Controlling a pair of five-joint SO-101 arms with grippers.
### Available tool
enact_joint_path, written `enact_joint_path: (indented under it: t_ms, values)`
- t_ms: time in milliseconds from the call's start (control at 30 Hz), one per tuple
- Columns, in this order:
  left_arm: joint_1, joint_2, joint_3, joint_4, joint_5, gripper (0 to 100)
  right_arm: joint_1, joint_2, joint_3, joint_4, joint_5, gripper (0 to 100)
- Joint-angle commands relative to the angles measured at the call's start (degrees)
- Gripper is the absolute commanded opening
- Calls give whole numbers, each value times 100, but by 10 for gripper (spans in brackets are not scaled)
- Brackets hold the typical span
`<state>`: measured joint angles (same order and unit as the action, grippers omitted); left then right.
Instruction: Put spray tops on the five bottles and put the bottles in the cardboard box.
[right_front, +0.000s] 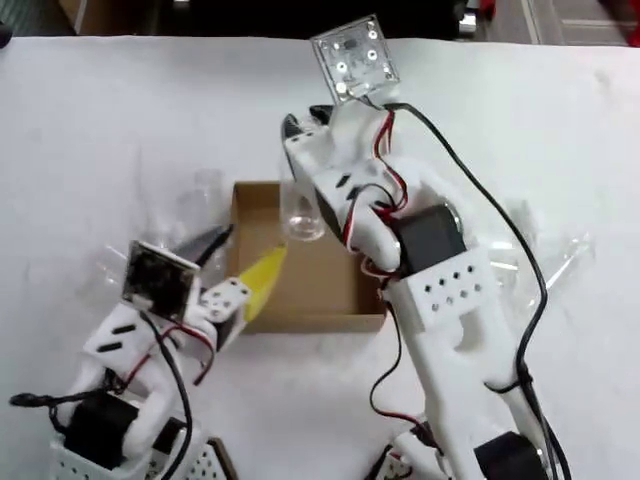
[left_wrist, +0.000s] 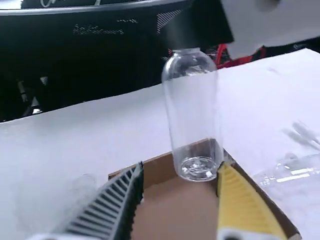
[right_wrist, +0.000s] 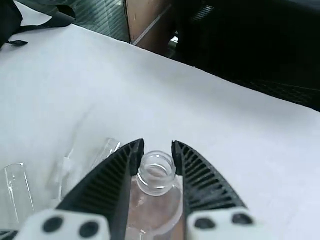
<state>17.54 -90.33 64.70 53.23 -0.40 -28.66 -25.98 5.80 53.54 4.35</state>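
My right gripper (right_wrist: 157, 146) is shut on the neck of a clear bottle (right_wrist: 156, 172) whose mouth is uncovered. In the high view that bottle (right_front: 300, 215) hangs upright over the far left part of the cardboard box (right_front: 330, 290). From the left wrist the bottle (left_wrist: 192, 115) stands just above the box floor (left_wrist: 175, 210). My left gripper (left_wrist: 181, 170) is open at the box's left side, its dark finger (left_wrist: 112, 202) and yellow finger (left_wrist: 240, 205) apart on either side of the bottle's base, not touching it.
Clear bottles lie on the white table left of the box (right_front: 200, 195) and further left (right_front: 110, 265). More clear pieces lie to the right (right_front: 560, 255). The right arm's body (right_front: 450, 300) covers the box's right edge.
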Motion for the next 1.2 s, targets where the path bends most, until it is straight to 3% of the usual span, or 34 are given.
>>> enact_joint_path:
  t_ms: [0, 167, 367, 600, 700, 933, 1167]
  values:
    - [-620, -13, -369, -114, 26, 226, 84, -31, -334, -180, 70, 16]
    - [-2158, -13, -114, -853, 211, 221, 48, 101, 132, -505, -114, 16]
    - [-3547, -13, 677, -2022, 1829, 221, 31, 4, 1477, -1938, -246, 16]
    - [-3468, 13, 791, -2084, 1855, 221, -330, 57, 3279, -4347, -167, 16]
    - [-3301, 22, 791, -2057, 1635, 221, -382, 66, 3771, -5095, 193, 16]
    - [-3248, 22, 791, -2057, 1582, 221, -426, 1042, 3886, -6035, 404, 16]
    - [-3240, 22, 800, -2040, 1582, 221, -426, 1921, 3314, -6132, 404, 16]
